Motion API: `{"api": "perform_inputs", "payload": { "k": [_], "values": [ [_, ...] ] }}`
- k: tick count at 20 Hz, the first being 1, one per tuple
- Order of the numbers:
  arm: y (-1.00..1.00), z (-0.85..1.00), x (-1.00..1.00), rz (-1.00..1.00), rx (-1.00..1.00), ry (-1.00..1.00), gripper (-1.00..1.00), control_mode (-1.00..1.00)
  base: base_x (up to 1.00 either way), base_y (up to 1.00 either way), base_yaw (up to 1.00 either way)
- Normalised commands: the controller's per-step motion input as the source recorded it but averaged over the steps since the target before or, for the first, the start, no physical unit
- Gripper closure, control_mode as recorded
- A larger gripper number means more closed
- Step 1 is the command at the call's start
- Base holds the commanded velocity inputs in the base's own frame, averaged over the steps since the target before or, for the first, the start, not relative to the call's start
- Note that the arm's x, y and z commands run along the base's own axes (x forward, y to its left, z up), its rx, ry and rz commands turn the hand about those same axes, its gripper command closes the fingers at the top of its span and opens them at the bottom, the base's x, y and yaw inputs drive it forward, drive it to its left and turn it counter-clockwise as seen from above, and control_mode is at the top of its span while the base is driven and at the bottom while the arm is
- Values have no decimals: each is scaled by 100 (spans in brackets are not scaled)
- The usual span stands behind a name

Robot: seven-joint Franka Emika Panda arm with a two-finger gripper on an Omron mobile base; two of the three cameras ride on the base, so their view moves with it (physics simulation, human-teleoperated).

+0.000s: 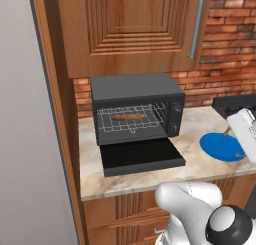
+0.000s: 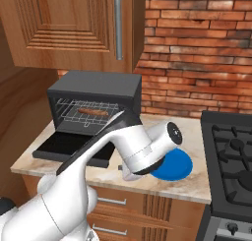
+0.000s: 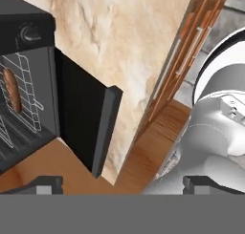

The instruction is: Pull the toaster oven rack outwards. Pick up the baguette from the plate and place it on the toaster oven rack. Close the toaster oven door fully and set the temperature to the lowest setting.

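The end effector (image 3: 122, 183) is wide open, with its two dark tips far apart. It holds nothing and touches nothing. It hangs out past the front edge of the counter (image 1: 195, 156), to the right of the open oven.

Near it is the toaster oven door (image 1: 141, 156). The door is folded all the way down and lies flat on the counter. Behind the door is the toaster oven (image 1: 135, 109), a dark grey box. Inside it sits the toaster oven rack (image 1: 131, 118), a silver wire grid. The baguette (image 1: 128, 117) lies on the rack. A round knob (image 3: 31, 35) is on the oven's front strip.

To the right of the oven is the blue plate (image 1: 220, 146), flat on the counter with nothing on it.

The counter is light marble. Behind it is a red brick wall (image 2: 197, 53). A wooden cabinet (image 1: 130, 29) hangs above the oven. A black stove (image 2: 231, 151) stands at the far right.
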Motion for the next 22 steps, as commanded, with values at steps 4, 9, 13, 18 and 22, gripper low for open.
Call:
{"api": "perform_inputs", "payload": {
  "k": [4, 9, 13, 18, 22],
  "values": [
    [0, -28, 0, 0, 18, 3, -100, -100, 0, 0, 0],
    [0, -6, 0, 0, 2, 9, -100, -100, 0, 0, 0],
    [3, -5, 0, 0, -1, 21, -100, -100, 0, 0, 0],
    [12, -16, 1, 0, -4, 26, -100, -100, 0, 0, 0],
    [4, -20, 4, 0, 0, 24, -100, -100, 0, 0, 0]
  ]
}}
